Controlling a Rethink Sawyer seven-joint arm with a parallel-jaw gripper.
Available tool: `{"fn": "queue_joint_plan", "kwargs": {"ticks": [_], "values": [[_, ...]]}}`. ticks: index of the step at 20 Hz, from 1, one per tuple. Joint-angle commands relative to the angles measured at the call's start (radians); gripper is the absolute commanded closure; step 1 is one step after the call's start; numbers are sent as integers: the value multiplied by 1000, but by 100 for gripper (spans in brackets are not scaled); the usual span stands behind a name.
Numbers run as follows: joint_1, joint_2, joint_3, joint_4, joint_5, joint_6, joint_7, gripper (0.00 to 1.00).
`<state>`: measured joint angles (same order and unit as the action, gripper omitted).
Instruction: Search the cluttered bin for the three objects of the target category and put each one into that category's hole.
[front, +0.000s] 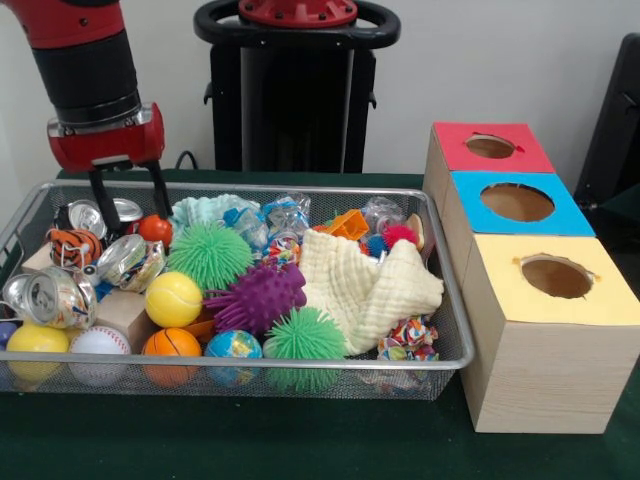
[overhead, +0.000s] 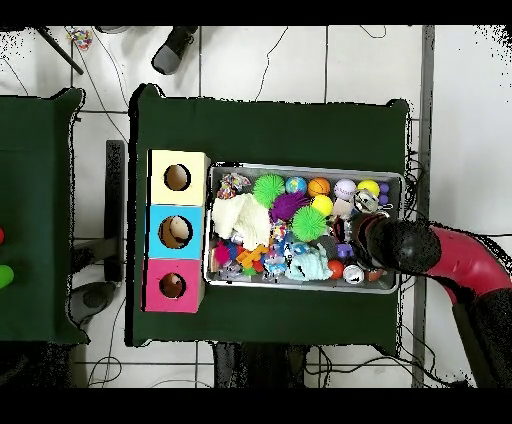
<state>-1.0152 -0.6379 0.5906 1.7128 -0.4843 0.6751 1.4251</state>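
From the front we look low and close across the counter (front: 300, 450) at the bin (front: 440, 345) and boxes (front: 545, 330), while overhead we look straight down from farther, sharing both.

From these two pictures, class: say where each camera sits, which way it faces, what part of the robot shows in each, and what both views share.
Front view: across the table, facing the wire bin and the three-hole box; the red and black arm's lower end and gripper show, fingers open.
Overhead view: above, looking straight down on the table; the arm enters from the right.
Shared: bin, box, cream cloth, arm.
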Motion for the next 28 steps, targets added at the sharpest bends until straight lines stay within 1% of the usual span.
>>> {"fn": "queue_joint_plan", "kwargs": {"ticks": [1, 10, 14, 17, 20, 25, 27, 28], "values": [[-28, 62, 14, -26, 27, 33, -36, 0], [-59, 58, 32, -42, 40, 83, -75, 0], [-74, 11, 43, -11, 47, 96, -77, 0], [-66, -52, 47, 16, 66, 117, -57, 0], [-51, -89, 42, 42, 77, 108, -28, 0], [-25, -103, 25, 73, 85, 68, 11, 0], [-5, -100, 1, 68, 69, 59, 23, 0], [16, -100, -24, 52, 47, 64, 33, 0]]}}
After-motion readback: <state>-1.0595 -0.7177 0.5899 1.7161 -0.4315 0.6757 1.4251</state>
